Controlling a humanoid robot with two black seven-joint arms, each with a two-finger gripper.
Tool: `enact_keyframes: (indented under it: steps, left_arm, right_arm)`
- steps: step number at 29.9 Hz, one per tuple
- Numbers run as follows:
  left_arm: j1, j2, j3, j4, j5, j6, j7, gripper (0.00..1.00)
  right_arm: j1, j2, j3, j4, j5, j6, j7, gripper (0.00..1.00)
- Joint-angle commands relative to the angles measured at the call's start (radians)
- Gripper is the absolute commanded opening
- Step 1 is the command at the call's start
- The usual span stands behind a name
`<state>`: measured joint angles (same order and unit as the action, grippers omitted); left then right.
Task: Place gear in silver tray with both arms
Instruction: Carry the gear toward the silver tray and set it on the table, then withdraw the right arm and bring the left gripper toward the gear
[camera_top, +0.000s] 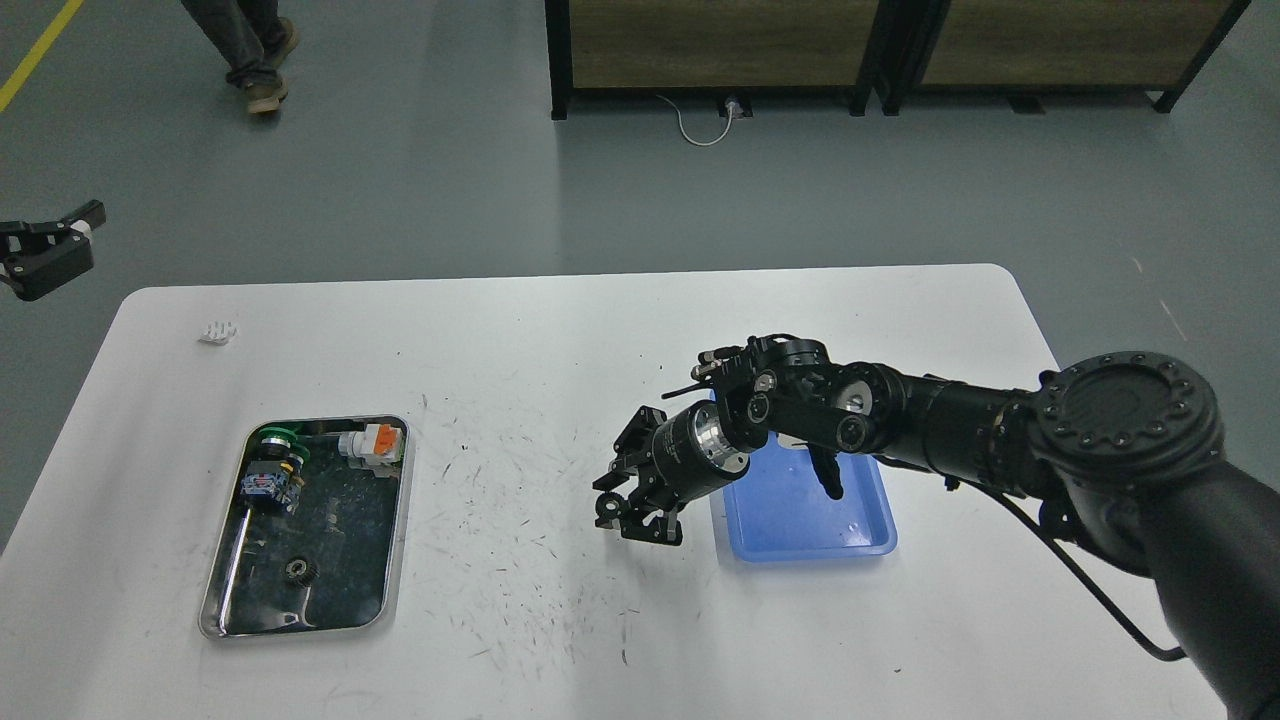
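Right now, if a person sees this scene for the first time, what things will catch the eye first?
The big black right arm reaches in from the right, its right gripper hanging over the white table just left of the blue tray, with a small dark ring-shaped part at its fingertips. At the left lies the silver tray, holding a small dark gear and colourful parts. The left gripper sits beyond the table's far-left corner.
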<state>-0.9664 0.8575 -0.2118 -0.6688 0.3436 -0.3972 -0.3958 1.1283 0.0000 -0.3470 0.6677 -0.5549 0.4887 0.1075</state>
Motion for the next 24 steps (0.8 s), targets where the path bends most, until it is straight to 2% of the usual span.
enact_keyframes:
  steps: [1,4,14,18,24]
  left_arm:
    - [0.0,0.0,0.0,0.0,0.0,0.0,-0.002,0.98]
    - [0.0,0.0,0.0,0.0,0.0,0.0,-0.002,0.98]
    - [-0.006,0.0,0.0,-0.011,-0.001,-0.029,-0.005,0.98]
    - [-0.017,-0.011,-0.001,-0.041,-0.001,-0.057,-0.005,0.97]
    - [-0.017,-0.069,0.015,-0.098,0.009,-0.055,-0.003,0.98]
  right_arm:
    - [0.007,0.0,0.011,-0.008,0.0,0.0,0.011,0.68]
    - [0.01,0.0,0.017,-0.011,0.0,0.0,0.018,0.75]
    - [0.068,0.0,0.177,-0.068,0.007,0.0,0.021,0.83]
    - [0.094,-0.107,0.288,-0.086,0.012,0.0,0.021,0.85]
    - [0.137,-0.259,0.402,-0.117,0.041,0.0,0.02,0.88]
